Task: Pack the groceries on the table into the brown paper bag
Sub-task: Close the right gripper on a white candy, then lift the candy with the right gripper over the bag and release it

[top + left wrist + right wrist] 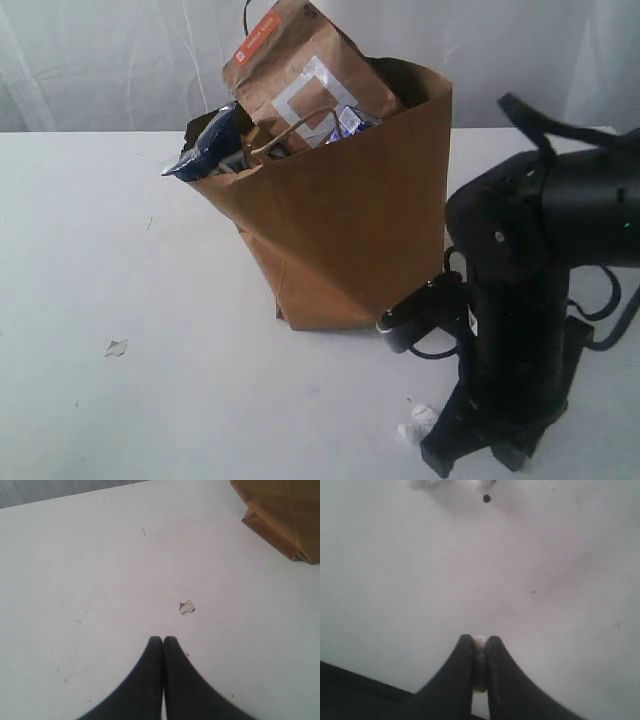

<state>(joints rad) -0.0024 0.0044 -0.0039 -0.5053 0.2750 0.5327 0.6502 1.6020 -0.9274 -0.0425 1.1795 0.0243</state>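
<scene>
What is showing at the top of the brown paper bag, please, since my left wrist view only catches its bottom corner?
Observer: A kraft pouch with an orange strip sticks up out of the brown paper bag, tilted.
Operator: Thank you. Is anything else at the rim?
Observer: Yes, a dark blue packet pokes over the rim on the exterior view's left side.
Operator: And what is the right pincer doing?
Observer: The right pincer is shut on a small white lump, low over the table.
</scene>
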